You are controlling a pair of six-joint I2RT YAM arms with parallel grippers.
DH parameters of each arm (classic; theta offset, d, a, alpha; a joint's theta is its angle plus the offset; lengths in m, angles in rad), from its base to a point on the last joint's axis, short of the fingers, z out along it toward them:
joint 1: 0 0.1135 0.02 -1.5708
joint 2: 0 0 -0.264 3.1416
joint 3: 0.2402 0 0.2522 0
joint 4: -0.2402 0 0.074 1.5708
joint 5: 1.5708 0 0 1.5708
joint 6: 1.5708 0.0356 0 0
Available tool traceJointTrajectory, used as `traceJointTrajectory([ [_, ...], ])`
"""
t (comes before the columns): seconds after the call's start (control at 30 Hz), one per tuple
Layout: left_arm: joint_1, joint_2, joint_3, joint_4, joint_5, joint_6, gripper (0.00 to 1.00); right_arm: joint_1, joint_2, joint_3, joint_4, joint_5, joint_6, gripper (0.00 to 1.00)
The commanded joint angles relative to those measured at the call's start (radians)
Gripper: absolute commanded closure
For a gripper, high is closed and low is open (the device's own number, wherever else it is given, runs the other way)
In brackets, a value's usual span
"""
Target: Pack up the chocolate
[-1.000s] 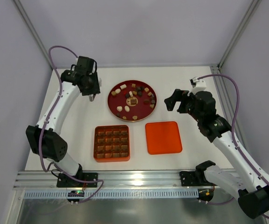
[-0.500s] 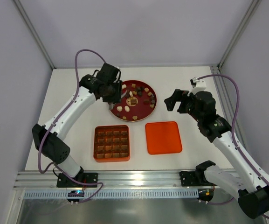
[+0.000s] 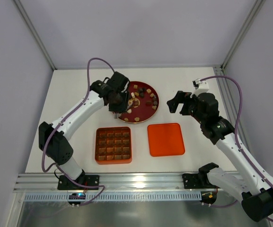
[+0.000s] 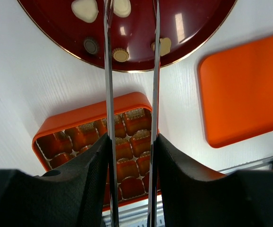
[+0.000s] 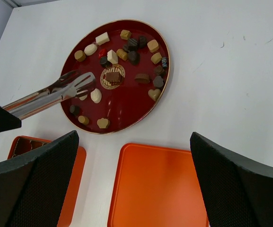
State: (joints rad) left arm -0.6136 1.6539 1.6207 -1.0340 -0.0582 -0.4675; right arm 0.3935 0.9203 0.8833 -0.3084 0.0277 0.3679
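Top external, worktop [image 3: 183,80]: white and flat. It carries all the things.
Top external, plate [image 3: 142,110]: round and dark red, near the middle of the far edge.
Top external, chocolate [image 3: 148,97]: many tiny pieces, dark brown, light brown and cream. They lie on the plate.
Top external, box [image 3: 113,145]: orange, with a grid of little cells. It sits toward the near edge, left of the middle.
Top external, lid [image 3: 165,139]: flat and orange, just beside the box on its right, not touching it.
Top external, left gripper [image 3: 116,106]: over the left part of the plate.
Top external, right gripper [image 3: 176,101]: in the air, to the right of the plate.
Left wrist, tongs [image 4: 109,94]: two thin shiny metal arms with a gap between them, reaching toward the plate [image 4: 198,19].
Left wrist, left gripper [image 4: 131,139]: its black fingers [image 4: 93,161] press on the tongs from both sides and hold them.
Left wrist, chocolate [image 4: 120,54]: a few pieces show on the plate.
Left wrist, box [image 4: 70,120]: under the tongs. I cannot tell what is in its cells.
Left wrist, lid [image 4: 245,90]: off to the side of the box.
Right wrist, right gripper [image 5: 134,142]: its fingers [image 5: 37,184] are spread wide, with nothing between them.
Right wrist, tongs [image 5: 56,97]: their forked tips are over the left part of the plate [image 5: 127,106].
Right wrist, chocolate [image 5: 133,56]: on the plate, mostly the far half.
Right wrist, lid [image 5: 157,184]: between the fingers.
Right wrist, box [image 5: 22,142]: mostly hidden behind one finger.
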Motion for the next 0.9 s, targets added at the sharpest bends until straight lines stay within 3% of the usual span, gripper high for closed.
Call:
traceJointTrajectory([
  [0.0, -0.012, -0.036, -0.035, 0.009, 0.008, -0.016, 0.58, 0.005, -0.018, -0.001, 0.028, 0.006, -0.014, 0.0],
  [0.87, -0.02, 0.052, -0.079, 0.057, -0.006, -0.025, 0.62, 0.005, -0.026, -0.007, 0.028, 0.0, -0.015, 0.0],
])
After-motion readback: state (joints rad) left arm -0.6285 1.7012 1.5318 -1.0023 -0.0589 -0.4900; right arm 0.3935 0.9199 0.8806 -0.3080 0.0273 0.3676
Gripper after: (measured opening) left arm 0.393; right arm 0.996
